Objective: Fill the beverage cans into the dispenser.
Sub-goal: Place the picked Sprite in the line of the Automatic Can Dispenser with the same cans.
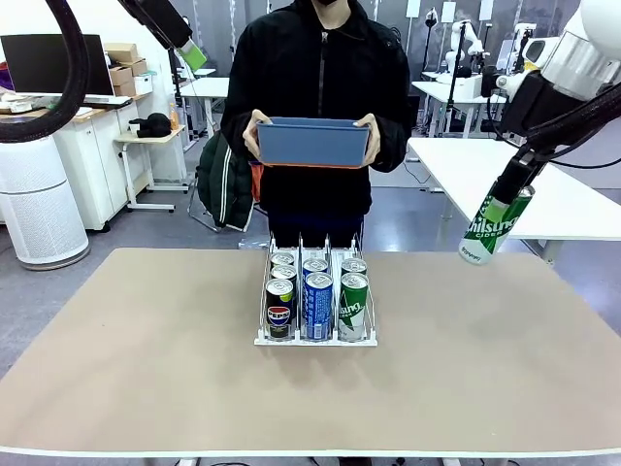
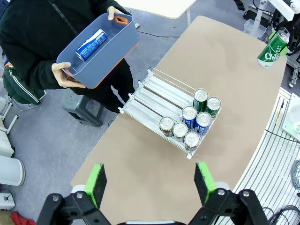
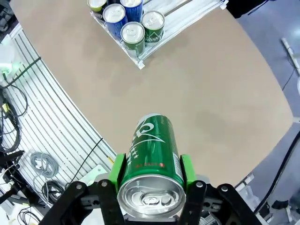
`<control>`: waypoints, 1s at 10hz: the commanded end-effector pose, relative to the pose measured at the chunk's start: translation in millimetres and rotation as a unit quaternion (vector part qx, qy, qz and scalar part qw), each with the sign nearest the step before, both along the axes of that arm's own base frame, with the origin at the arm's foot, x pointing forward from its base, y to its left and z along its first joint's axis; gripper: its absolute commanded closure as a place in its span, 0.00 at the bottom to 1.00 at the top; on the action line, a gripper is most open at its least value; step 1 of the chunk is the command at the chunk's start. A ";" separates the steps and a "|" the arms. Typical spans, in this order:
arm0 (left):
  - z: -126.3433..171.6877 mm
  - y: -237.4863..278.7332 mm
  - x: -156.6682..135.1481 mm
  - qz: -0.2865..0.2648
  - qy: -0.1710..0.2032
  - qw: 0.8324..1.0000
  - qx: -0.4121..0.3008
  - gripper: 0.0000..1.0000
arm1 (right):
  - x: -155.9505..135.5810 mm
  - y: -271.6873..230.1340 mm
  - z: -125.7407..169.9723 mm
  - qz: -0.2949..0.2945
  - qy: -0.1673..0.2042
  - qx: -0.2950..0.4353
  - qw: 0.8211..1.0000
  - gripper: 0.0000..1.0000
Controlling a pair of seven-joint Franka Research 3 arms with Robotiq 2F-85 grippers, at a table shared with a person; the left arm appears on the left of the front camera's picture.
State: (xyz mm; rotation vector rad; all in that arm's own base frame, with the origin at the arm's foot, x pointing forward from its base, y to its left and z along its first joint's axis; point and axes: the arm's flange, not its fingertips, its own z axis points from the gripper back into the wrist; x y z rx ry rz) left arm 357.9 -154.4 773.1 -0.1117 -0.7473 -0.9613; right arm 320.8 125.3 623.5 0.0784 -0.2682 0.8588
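The dispenser (image 1: 264,338) stands mid-table with several beverage cans in its three lanes: a Pepsi can (image 1: 279,309), a blue can (image 1: 318,305) and a green can (image 1: 353,306) in front. From the left wrist view the dispenser's (image 2: 154,91) far half is bare. My right gripper (image 1: 506,199) is shut on a green can (image 1: 493,227), tilted in the air right of the dispenser; the can (image 3: 152,157) sits between the green pads (image 3: 118,169). My left gripper (image 2: 151,183) hangs open and high (image 1: 189,50). A blue can (image 2: 91,44) lies in the person's bin.
The person stands at the far side and holds a blue rectangular bin (image 1: 313,143) in both hands above the table's far edge. Bare table surface (image 1: 126,349) lies on both sides of the dispenser. Other tables and a white cylinder stand beyond.
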 end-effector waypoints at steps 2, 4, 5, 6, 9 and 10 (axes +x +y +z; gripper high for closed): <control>-0.5 0.4 0.4 -0.004 0.003 1.000 -0.004 0.00 | -5.1 18.3 -18.5 0.067 -0.039 -0.033 0.996 0.42; -0.5 0.4 0.4 -0.004 0.003 1.000 -0.004 0.00 | -23.7 30.9 -28.9 0.111 -0.067 -0.043 0.991 0.42; -0.5 0.4 0.4 -0.004 0.003 1.000 -0.004 0.00 | -31.4 40.1 -37.3 0.110 -0.080 -0.030 0.990 0.42; -0.5 0.4 0.4 -0.004 0.003 1.000 -0.004 0.00 | -38.5 50.7 -48.4 0.089 -0.096 -0.020 0.991 0.42; -0.5 0.4 0.4 -0.004 0.003 1.000 -0.004 0.00 | -54.8 80.2 -85.1 0.091 -0.070 -0.011 0.993 0.42; -0.5 0.4 0.4 -0.004 0.003 1.000 -0.004 0.00 | -57.3 85.2 -88.5 0.104 -0.074 0.003 0.992 0.42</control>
